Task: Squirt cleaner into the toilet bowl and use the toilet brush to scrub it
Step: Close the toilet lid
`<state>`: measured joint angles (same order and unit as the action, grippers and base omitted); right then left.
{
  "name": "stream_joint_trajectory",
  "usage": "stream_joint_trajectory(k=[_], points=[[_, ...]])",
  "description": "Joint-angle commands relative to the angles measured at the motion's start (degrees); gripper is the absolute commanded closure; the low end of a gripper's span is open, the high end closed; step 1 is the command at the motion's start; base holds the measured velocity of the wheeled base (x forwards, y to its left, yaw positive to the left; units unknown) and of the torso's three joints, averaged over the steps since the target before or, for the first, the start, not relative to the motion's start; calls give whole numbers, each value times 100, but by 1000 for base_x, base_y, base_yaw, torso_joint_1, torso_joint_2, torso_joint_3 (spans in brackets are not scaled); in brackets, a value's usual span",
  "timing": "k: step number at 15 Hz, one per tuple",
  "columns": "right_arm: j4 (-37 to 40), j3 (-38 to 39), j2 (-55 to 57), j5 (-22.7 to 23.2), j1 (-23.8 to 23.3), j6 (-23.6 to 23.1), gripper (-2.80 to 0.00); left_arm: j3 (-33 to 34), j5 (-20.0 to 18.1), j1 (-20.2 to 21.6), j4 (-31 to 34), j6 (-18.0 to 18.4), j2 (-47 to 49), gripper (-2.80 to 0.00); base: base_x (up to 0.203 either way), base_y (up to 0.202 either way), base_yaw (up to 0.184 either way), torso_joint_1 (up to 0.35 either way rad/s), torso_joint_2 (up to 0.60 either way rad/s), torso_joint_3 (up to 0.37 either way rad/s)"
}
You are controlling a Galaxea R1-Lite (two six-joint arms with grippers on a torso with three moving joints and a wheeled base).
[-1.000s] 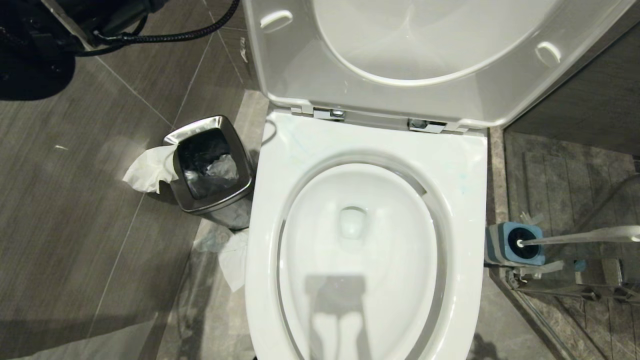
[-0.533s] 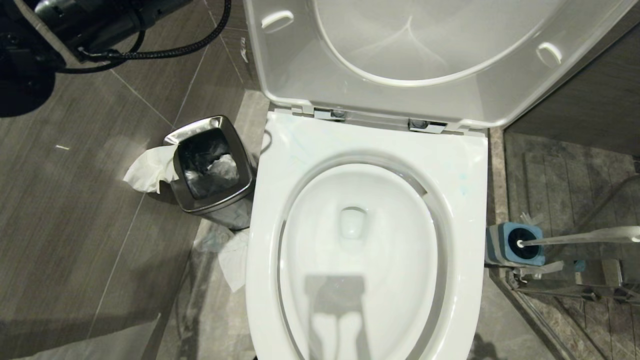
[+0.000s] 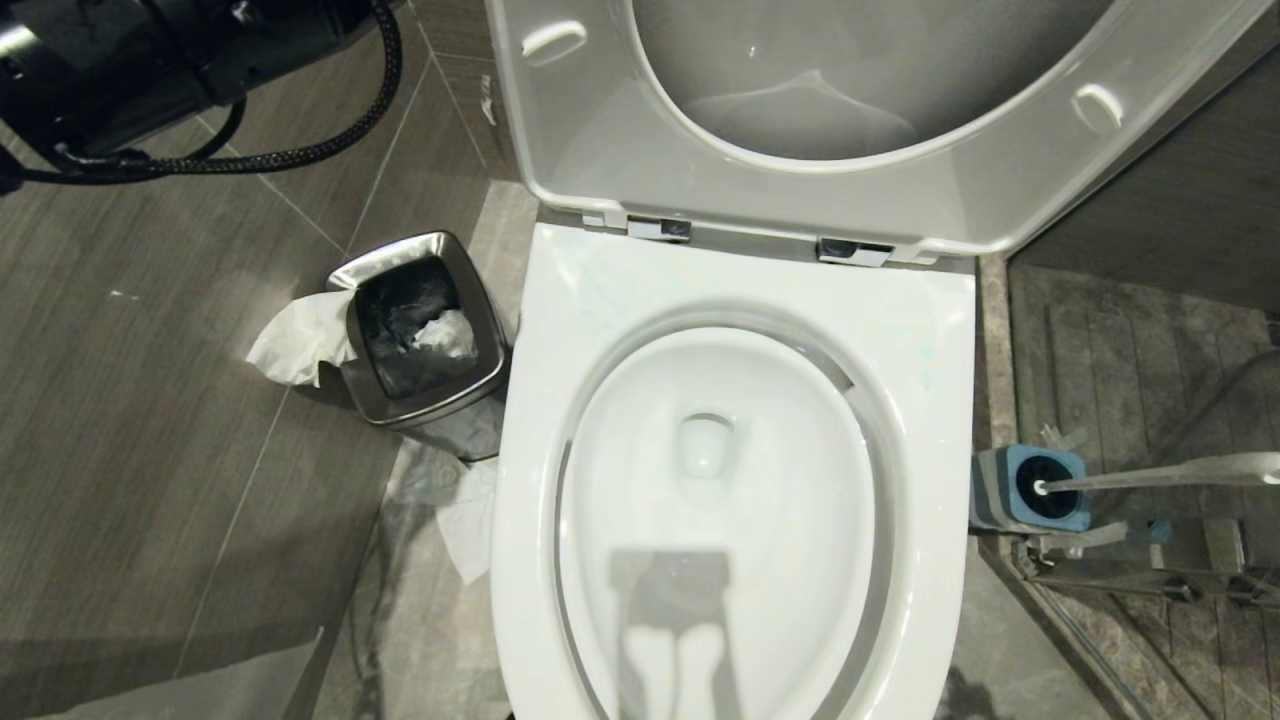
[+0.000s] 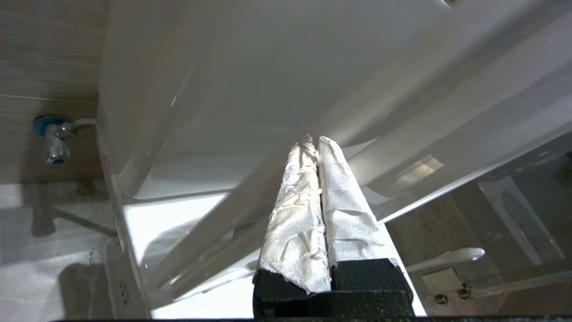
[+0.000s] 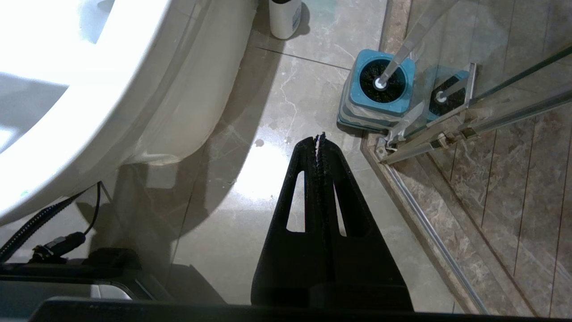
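Grey floor tiles [image 3: 150, 420] surround your glossy white ceramic toilet bowl [image 3: 930, 420], lid up; the white-handled toilet brush [image 5: 382, 80] stands in its blue holder alongside. Left claw [image 4: 313, 141] pressed together by the lid, right claw [image 5: 319, 138] together above the floor

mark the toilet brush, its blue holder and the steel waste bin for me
white-handled toilet brush [image 5: 397, 58]: right wrist view, on the handle just above the bristles.
square blue-topped brush holder [image 3: 1003, 490]: head view, on its side wall.
small square steel waste bin [image 3: 432, 397]: head view, on the front rim.

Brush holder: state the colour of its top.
Blue top on the brush holder, seen best in the right wrist view.
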<state>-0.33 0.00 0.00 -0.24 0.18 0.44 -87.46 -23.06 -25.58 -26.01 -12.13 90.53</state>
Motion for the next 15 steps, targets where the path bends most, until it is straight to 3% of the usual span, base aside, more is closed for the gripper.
stream_joint_trajectory(k=[1,10,15], points=[[-2,0,9,-2,-1,0,0,176,3,33,-28,-9,-249,0,0,0,0,0,0,0],[-2,0,9,-2,-1,0,0,264,45,282,332,28,-470,0,0,0,0,0,0,0],[3,0,9,-2,-1,0,0,-571,471,231,51,210,289,0,0,0,0,0,0,0]])
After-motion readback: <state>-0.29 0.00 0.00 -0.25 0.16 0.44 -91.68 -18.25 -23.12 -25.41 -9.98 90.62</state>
